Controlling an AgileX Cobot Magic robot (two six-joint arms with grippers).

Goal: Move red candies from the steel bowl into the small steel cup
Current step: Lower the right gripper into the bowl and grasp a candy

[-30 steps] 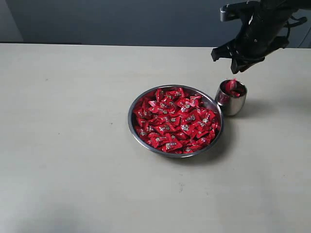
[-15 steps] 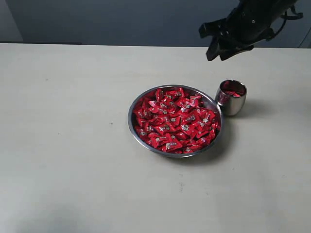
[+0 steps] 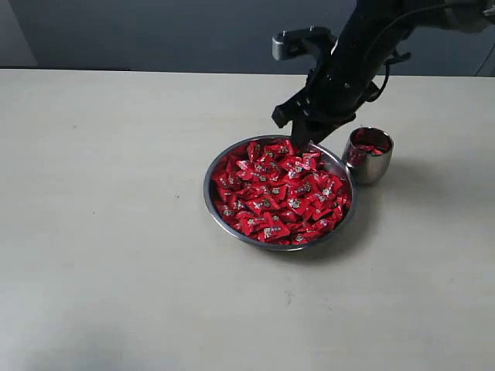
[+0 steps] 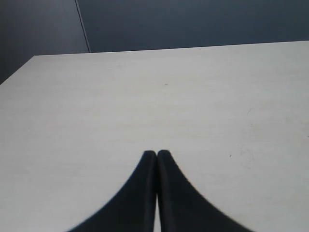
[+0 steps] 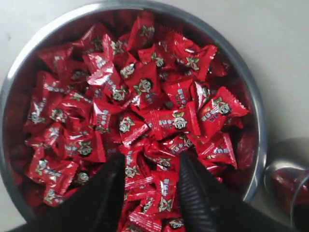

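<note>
step: w/ my right hand (image 3: 297,133) I'm lining up another pick from the steel bowl (image 3: 215,202); judged from the pose, this is the approach, no grasp yet.
right hand: fingers apart, nothing btwn them; in the wrist view the two dark fingers (image 5: 104,198) frame a strip of candy.
left hand: my left hand (image 4: 156,155) has tips pressed together, empty, over bare bench (image 4: 145,96); bowl not in its view, so it's well away from the work.
red candies: the red candies (image 3: 280,193) fill the bowl nearly rim to rim, heaped, wrappers overlapping at all angles.
candies vs hand: right hand sits above the bowl's far rim, on the side twd the cup; pile lies directly under and just fwd of the tips. Can't tell if tips touch the top layer yet.
small steel cup: the small steel cup (image 3: 369,156) stands upright just beside the bowl, on the side nearest my right arm; a few red candies already inside, so task is partway.
how to do it well: I'd drop straight down, pick one candy lying proud of the heap, close on its body not the twisted end. Wrappers look slick, so prob. a firm squeeze needed.
risk: going too deep could grab several or shove the bowl into the cup.
next: lift clear of the rim, short carry to the cup, release low over its mouth.
</note>
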